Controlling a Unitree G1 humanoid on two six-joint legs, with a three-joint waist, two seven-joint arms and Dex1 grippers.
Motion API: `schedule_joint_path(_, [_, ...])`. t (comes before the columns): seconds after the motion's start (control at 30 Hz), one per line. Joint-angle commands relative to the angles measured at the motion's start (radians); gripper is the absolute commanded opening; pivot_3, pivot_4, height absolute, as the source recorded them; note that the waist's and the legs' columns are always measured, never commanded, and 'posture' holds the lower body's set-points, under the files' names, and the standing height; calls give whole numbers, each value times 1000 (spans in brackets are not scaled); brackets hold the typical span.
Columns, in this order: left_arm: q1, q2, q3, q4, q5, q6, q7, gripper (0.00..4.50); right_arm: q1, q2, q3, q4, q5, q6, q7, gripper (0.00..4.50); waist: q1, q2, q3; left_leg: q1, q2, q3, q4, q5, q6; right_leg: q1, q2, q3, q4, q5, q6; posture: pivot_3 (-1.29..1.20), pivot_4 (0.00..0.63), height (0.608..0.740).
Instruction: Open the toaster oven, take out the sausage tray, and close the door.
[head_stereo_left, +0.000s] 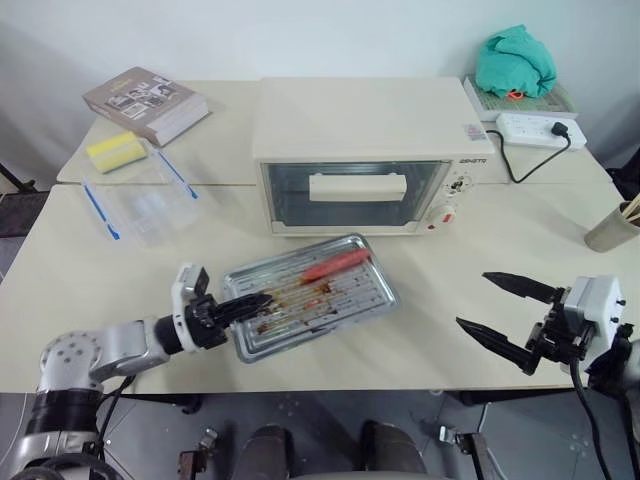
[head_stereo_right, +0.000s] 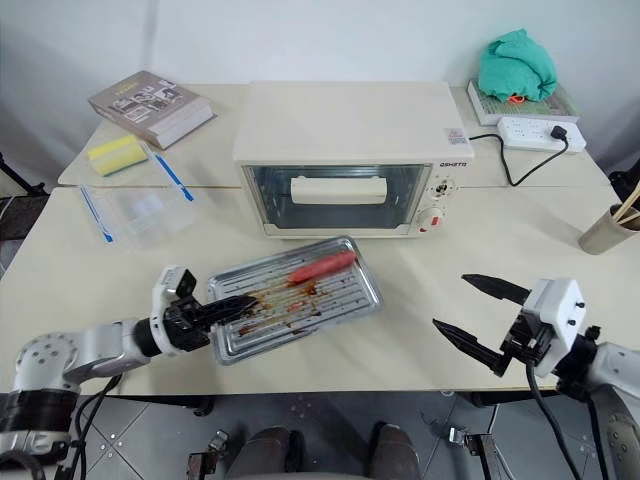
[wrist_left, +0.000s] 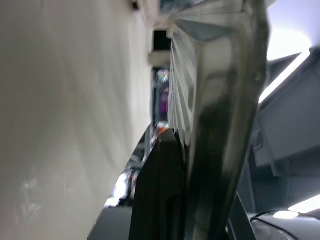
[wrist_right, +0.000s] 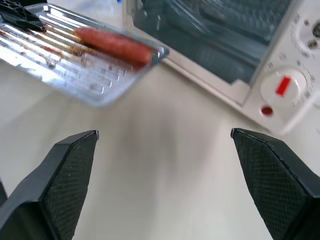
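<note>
my left hand (head_stereo_left: 250, 303) pinches the sausage tray (head_stereo_left: 340, 285) rim, right hand (head_stereo_left: 500, 312) wide; i'd lower it level onto the desk (head_stereo_left: 420, 330).

At the ten o'clock corner of the cream table (head_stereo_left: 560, 215) we see a grey book (head_stereo_left: 146, 103), and just below it a yellow sponge (head_stereo_left: 116, 151). Nearer us, at about nine o'clock, lies a clear plastic box (head_stereo_left: 148, 205) with blue clips. At two o'clock we find a teal cloth (head_stereo_left: 514, 62) bunched on a stack of paper, beside a white power strip (head_stereo_left: 540, 129) with a black cable. At three o'clock stands a grey cup (head_stereo_left: 613, 229) holding sticks.
</note>
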Motion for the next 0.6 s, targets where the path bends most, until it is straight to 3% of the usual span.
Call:
schedule_joint_path(0.03, [-54, -17, -35, 29, 101, 36, -41, 0, 41, 17, -60, -69, 27, -7, -21, 4489, 0, 0, 0, 0, 0, 1, 0, 0, 0, 0, 0, 0, 0, 0, 0, 0, 150, 740])
schedule_joint_path(0.6, [-188, -128, -12, 106, 421, 165, -51, 0, 142, 49, -99, -167, 49, 1, -80, 4489, 30, 7, -4, 2, -1, 0, 2, 0, 1, 2, 0, 2, 1, 0, 0, 0, 150, 740])
